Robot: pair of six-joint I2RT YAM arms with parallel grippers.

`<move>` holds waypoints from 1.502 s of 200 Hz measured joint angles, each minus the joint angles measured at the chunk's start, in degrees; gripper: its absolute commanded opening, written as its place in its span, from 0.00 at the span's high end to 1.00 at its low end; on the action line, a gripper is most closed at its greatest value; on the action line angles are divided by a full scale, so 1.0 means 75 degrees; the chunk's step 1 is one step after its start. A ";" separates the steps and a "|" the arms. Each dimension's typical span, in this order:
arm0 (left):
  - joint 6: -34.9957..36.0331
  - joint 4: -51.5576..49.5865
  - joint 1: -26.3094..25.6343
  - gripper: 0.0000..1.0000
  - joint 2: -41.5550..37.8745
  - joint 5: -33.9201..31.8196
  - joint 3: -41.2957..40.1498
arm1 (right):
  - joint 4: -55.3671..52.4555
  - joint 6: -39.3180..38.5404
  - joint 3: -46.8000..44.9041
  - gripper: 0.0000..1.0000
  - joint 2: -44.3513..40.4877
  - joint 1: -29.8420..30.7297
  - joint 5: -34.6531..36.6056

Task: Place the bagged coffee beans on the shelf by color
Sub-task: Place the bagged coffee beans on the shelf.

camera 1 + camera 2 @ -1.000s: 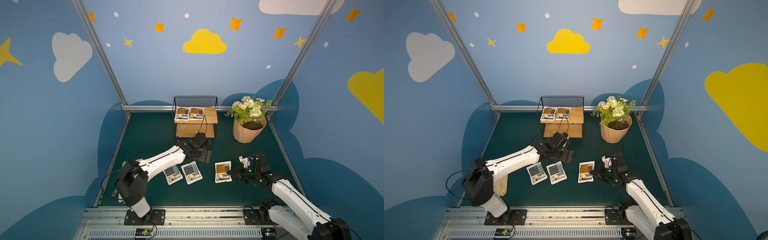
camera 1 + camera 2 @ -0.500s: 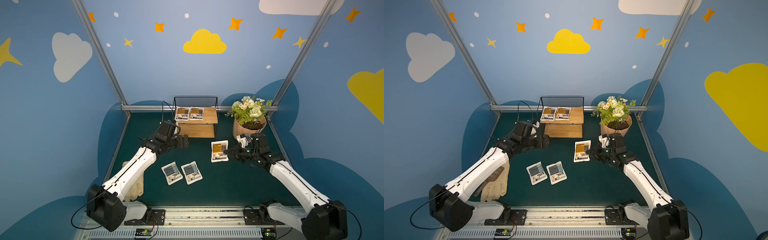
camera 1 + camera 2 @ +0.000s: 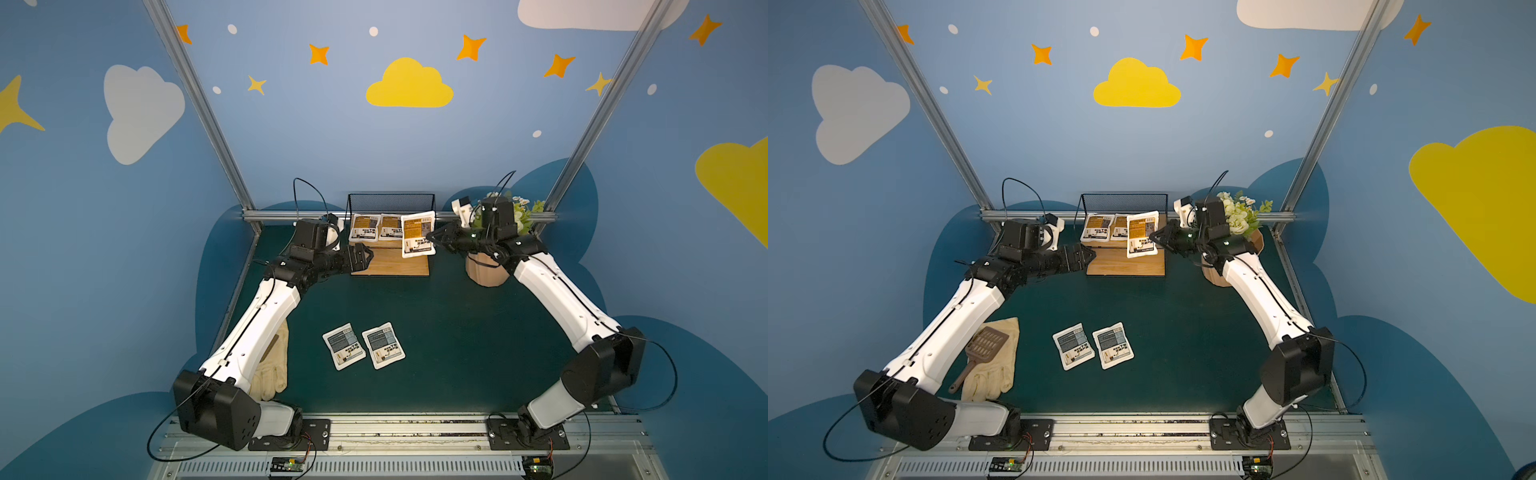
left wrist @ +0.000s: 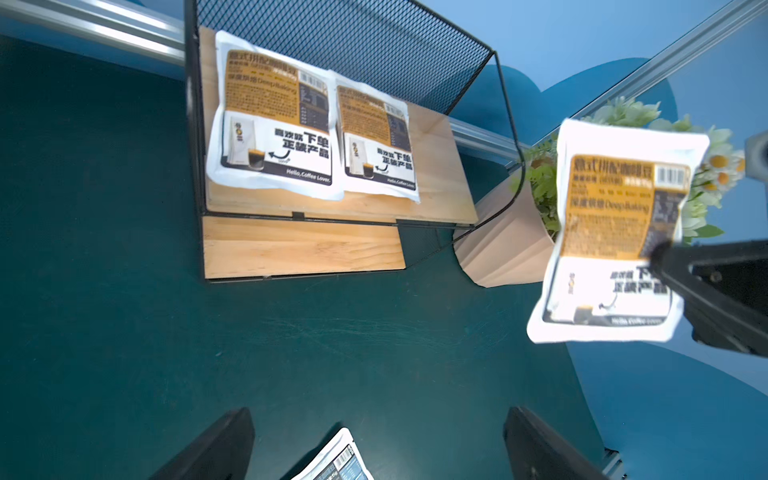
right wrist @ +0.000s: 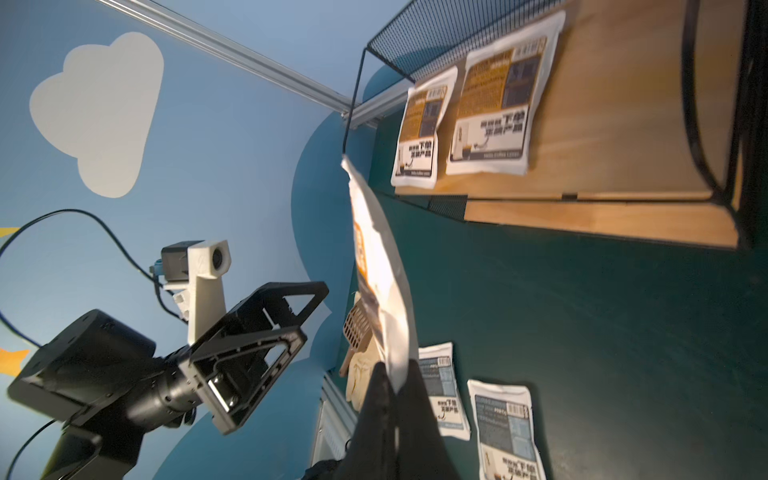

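One orange bag (image 3: 417, 235) hangs pinched tight in your right pincer (image 3: 431, 240) near the shelf (image 3: 390, 266). Your left pincer (image 5: 313, 311) is wide open, holding nothing.

You have five coffee bags: three orange bags (image 3: 364, 227) (image 3: 390, 227) (image 3: 417, 234) at frame centre and two grey-blue bags (image 3: 344, 346) (image 3: 383, 345) at lower centre. You also see one shelf (image 3: 390, 266) with two wooden boards, one flower pot (image 3: 484, 272), at least one glove (image 3: 994, 374), one brown scoop (image 3: 984, 345) and two robot arms (image 3: 257, 328) (image 3: 561, 299).
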 measured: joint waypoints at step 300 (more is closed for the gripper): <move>0.0370 0.0210 0.0020 0.00 0.0691 0.0166 0.0052 | -0.3523 -0.1565 0.6158 0.58 0.4817 -0.0017 0.2675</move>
